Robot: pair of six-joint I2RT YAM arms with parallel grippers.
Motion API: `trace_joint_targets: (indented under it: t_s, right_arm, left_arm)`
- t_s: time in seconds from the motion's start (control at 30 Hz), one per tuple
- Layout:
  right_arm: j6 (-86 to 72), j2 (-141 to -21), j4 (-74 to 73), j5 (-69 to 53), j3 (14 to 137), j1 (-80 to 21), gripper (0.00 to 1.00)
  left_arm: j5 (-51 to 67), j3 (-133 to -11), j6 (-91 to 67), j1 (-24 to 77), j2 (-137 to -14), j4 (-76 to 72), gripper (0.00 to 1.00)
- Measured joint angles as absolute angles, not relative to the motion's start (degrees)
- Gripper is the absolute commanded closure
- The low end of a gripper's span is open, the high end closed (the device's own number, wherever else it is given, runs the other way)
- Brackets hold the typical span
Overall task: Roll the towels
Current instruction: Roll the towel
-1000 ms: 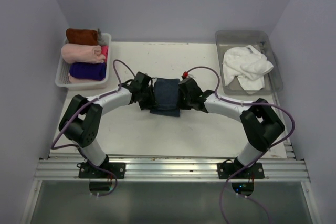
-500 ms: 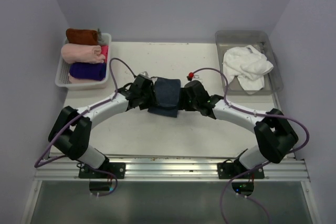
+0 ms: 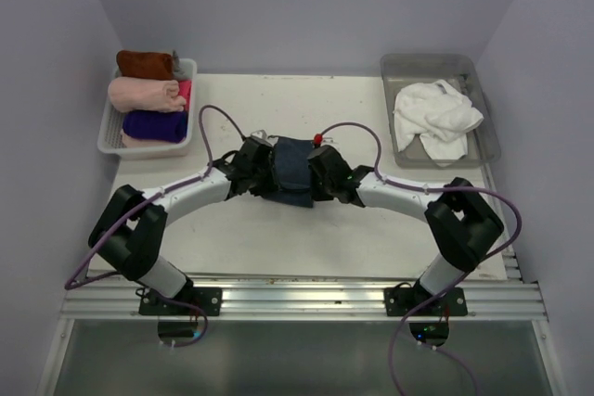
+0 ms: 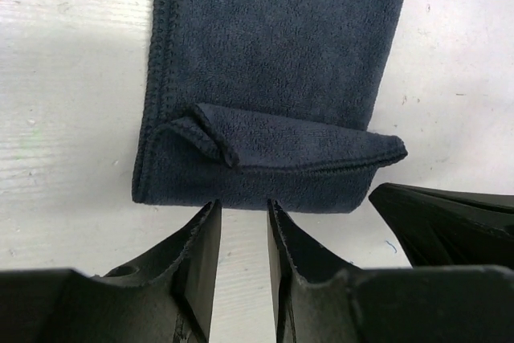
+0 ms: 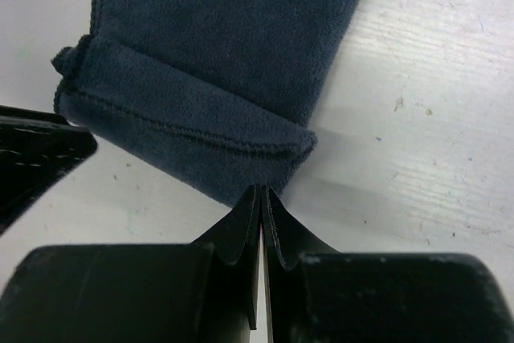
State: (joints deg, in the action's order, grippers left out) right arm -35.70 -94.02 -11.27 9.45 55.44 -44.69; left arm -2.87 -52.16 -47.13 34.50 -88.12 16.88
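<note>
The dark slate-blue towel (image 3: 293, 170) lies flat mid-table, its near end folded over once (image 4: 281, 146). My left gripper (image 4: 243, 206) sits at that folded end, jaws a narrow gap apart with bare table between them, tips just above the towel's edge. My right gripper (image 5: 262, 190) is shut, its tips against the folded end's other corner (image 5: 241, 158). From above, the left gripper (image 3: 263, 173) and right gripper (image 3: 317, 176) flank the towel. The white towel (image 3: 436, 116) lies crumpled in a grey tray (image 3: 483, 150). The rust-brown towel (image 3: 144, 64) lies rolled in the white basket (image 3: 109, 144).
The basket at the far left also holds a pale pink cylinder (image 3: 144, 93) and a deep purple one (image 3: 153, 124). Purple cables loop above both arms. The walls stand close on three sides.
Both grippers have closed in on the towel's near end from either side. The right arm's elbow has swung back in towards its base.
</note>
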Motion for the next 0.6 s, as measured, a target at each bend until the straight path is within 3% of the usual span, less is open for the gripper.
trace_joint_targets:
  t_s: [0.6]
  right_arm:
    - [-32.93,-104.16,-12.73,9.47,64.9,-41.54,0.92]
  left_arm:
    - [0.27,-59.13,-42.37,28.47,-99.7,13.56,0.67]
